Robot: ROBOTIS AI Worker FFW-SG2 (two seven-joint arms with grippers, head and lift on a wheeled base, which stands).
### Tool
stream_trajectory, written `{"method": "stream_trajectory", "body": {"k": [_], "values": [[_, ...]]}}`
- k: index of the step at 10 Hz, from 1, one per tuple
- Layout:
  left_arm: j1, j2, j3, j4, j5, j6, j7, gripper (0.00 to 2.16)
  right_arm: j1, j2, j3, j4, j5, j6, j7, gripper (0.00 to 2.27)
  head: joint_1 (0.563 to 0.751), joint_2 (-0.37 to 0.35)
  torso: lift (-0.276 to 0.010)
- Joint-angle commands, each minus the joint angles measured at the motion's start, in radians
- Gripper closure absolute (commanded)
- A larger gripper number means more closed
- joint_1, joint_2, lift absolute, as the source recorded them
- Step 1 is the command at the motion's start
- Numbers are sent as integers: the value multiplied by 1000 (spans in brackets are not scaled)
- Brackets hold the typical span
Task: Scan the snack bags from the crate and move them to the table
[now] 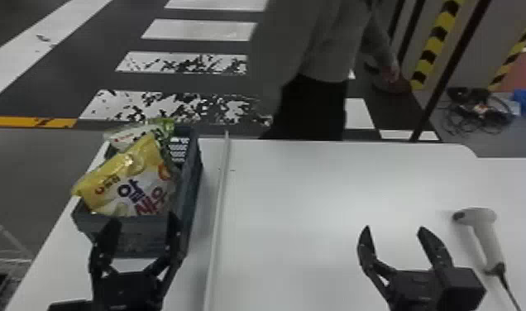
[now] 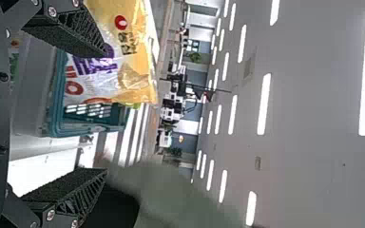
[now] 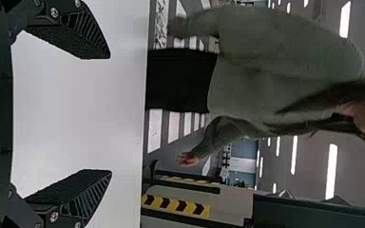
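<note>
A dark crate [image 1: 127,235] stands at the table's left side, holding a yellow-and-white snack bag [image 1: 138,182] that leans above its rim, with a green-and-white bag [image 1: 125,136] behind it. My left gripper [image 1: 144,231] is open at the crate's near end, nothing between its fingers. In the left wrist view, the yellow bag [image 2: 123,71] and crate [image 2: 57,95] lie beyond the open left gripper [image 2: 105,111]. Over the table's right part my right gripper [image 1: 394,231] stands open; in the right wrist view the right gripper [image 3: 110,114] has nothing between its fingers.
A white handheld scanner [image 1: 483,233] lies on the white table [image 1: 299,198], right of my right gripper, its cable running toward the near edge. A raised white strip [image 1: 218,198] runs along the table just right of the crate.
</note>
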Motion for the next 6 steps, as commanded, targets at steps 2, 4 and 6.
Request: {"method": "stream_trajectory", "body": {"k": [2,4,6], "values": [[60,11,58,-116,-32,64,-8,144,-1,2,1,8,0,-6,0,134,695,-9,-95],[103,11,146,-137,6,61,-114,144,-1,0,1,15,0,-21,0,134,695,5,-95],[129,12,190,-146,32,46,-156,140,-3,0,1,23,0,-24,0,134,695,32,-95]]}}
